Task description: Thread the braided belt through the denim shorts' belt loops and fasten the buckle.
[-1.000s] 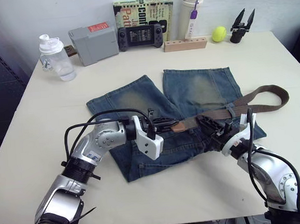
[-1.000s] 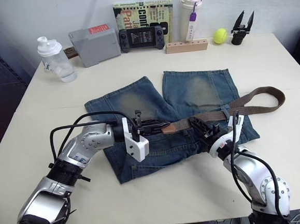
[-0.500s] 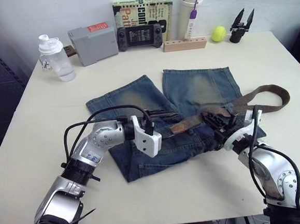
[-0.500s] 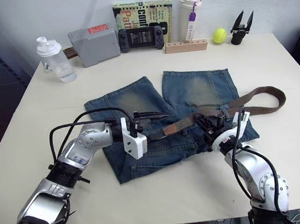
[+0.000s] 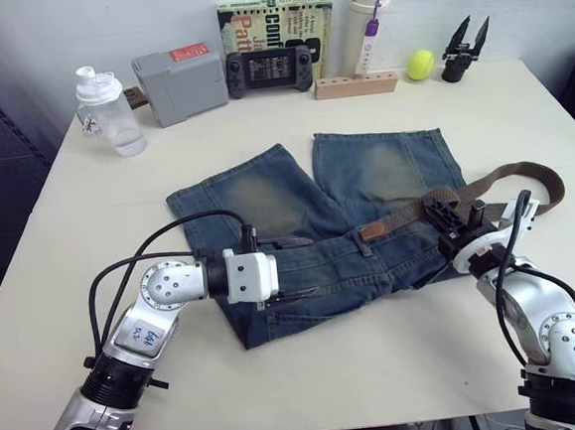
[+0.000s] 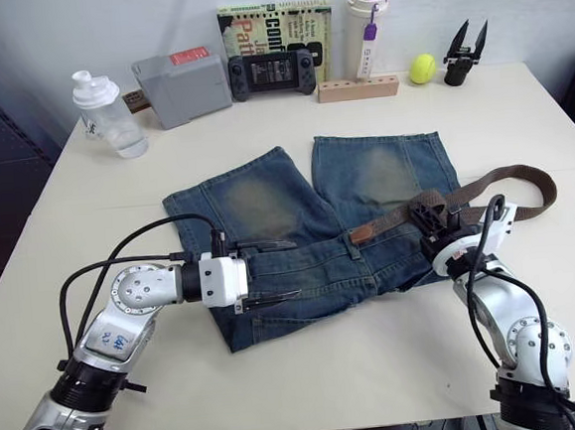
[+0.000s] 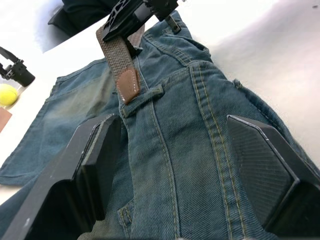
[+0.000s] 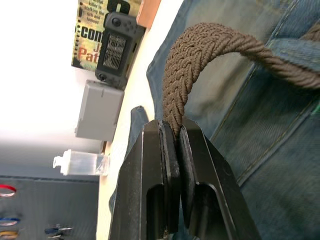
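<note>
- The braided belt (image 5: 509, 180) is limp webbing, so expect it to bend and sag wherever you aren't holding it; only the darker leather tip (image 7: 128, 85) looks stiff enough to push through a loop.
- Your right gripper (image 8: 172, 131) is clenched on the braid, which arches straight up out of the jaws. That grip sits well back from the tip, so pushing from there will likely buckle the belt rather than feed it.
- Your left gripper (image 5: 287, 269) is released, jaws spread over the denim shorts (image 5: 301, 264) with nothing between them. The tip lies ahead of these jaws, just past a belt loop (image 7: 142, 98).
- Take hold close behind the tip; the denim is soft and may bunch, so pin the waistband.
- The left wrist view shows the tip resting at the loop; the head views show the belt's far end curling off the shorts beyond the right gripper. I can't make out the buckle.
</note>
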### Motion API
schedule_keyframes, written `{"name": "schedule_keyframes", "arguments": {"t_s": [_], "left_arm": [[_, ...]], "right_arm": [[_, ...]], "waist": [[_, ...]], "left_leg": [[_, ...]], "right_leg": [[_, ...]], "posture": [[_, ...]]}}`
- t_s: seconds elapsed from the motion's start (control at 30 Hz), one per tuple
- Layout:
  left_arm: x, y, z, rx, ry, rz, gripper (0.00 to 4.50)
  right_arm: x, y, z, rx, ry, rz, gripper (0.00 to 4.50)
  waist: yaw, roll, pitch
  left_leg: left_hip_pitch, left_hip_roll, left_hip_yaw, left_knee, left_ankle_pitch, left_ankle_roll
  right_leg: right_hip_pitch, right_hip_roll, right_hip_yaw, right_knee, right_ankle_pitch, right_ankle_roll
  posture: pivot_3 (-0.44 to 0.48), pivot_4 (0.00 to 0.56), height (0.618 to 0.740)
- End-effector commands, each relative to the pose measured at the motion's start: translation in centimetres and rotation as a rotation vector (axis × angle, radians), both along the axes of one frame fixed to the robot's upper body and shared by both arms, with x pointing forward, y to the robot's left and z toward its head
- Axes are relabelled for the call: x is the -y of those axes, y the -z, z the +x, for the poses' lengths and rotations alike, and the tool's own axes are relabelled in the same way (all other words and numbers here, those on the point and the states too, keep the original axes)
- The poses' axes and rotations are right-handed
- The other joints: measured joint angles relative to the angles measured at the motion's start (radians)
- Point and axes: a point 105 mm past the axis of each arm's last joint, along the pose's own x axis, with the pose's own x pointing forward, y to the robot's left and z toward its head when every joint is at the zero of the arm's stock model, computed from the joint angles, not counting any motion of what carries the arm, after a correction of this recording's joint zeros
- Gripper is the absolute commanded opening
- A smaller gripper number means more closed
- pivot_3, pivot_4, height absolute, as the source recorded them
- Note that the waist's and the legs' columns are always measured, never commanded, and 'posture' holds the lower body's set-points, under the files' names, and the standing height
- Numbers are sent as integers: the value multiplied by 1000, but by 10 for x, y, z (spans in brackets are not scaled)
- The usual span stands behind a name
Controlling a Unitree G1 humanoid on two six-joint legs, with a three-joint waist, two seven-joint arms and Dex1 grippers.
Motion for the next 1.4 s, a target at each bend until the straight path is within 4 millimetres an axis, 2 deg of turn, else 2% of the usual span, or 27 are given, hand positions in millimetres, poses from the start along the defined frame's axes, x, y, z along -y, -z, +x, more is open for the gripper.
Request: {"name": "schedule_keyframes", "arguments": {"t_s": [0.03,0.53,0.77,0.87,0.97,1.1,1.17,1.27,1.4], "left_arm": [[0,-12,-3,24,-5,-44,3696],[-2,-17,-2,-76,-57,-126,3696],[-1,-17,-2,-177,-88,-196,3696],[-1,-17,-2,-214,-100,-208,3696],[-2,-14,1,-326,-135,-246,3696],[-1,-6,1,-436,-151,-238,3696],[0,0,1,-465,-160,-215,3696],[0,2,4,-446,-172,-205,3696],[1,3,8,-317,-185,-140,3696]], "right_arm": [[13,-12,2,51,53,2,0],[4,-12,-2,63,24,-93,0],[-21,-9,-7,95,-65,-356,0],[-25,-12,-7,121,-70,-418,0],[-33,-16,-8,160,-89,-497,0],[-44,-7,-11,154,-139,-578,0],[-46,-5,-11,152,-142,-567,0],[-49,-3,-12,152,-143,-551,0],[-58,2,-15,135,-171,-516,0]], "waist": [[-1,0,0],[0,1,0],[-1,1,0],[0,1,0],[-1,1,0],[-1,1,0],[-2,1,0],[-2,1,0],[-1,1,0]], "left_leg": [[0,0,0,0,0,0],[0,0,0,0,0,0],[0,0,0,0,0,0],[0,0,0,0,0,0],[0,0,0,0,0,0],[0,0,0,0,0,0],[0,0,0,0,0,0],[0,0,0,0,0,0],[0,-1,0,-1,0,0]], "right_leg": [[0,0,0,0,0,0],[0,0,0,0,0,0],[0,0,1,0,0,0],[0,0,0,0,0,0],[0,0,1,0,0,0],[0,1,1,0,0,0],[0,1,1,0,0,0],[0,1,1,0,0,0],[0,1,1,0,0,0]], "posture": [[0,150,731],[0,150,731],[0,150,731],[0,150,731],[0,150,731],[0,150,731],[0,150,731],[0,150,731],[0,150,731]]}}
